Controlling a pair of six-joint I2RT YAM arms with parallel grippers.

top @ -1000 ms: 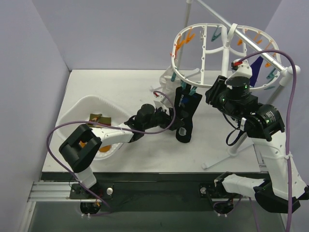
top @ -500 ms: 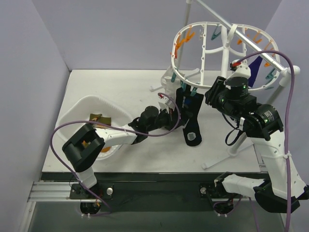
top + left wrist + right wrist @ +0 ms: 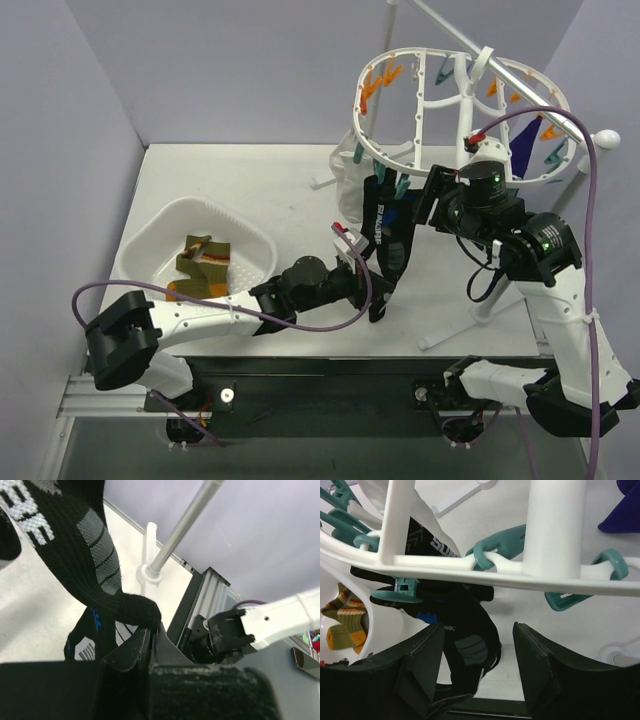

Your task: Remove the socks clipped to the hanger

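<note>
The black sock (image 3: 385,235) hangs at the centre of the overhead view. Its cuff is clipped under the near rim of the hanger (image 3: 362,128) and its length is stretched down towards the lower middle of the frame. The left gripper (image 3: 372,290) meets its toe there. Only the left wrist view shows the grip itself: the left gripper (image 3: 152,627) is closed tight on the toe of the black sock (image 3: 75,540), which runs taut to the upper left.

The right wrist view shows a teal clip (image 3: 402,592) biting the cuff just below the white rim (image 3: 450,567). The right gripper (image 3: 477,630) is spread wide beneath it, holding nothing, with the sock hanging beyond the gap.

A dark purple sock (image 3: 522,145) hangs at the ring's right side. At the left of the white table (image 3: 230,180) a tub (image 3: 250,235) holds orange-brown socks (image 3: 205,260). Lavender walls close the scene.
</note>
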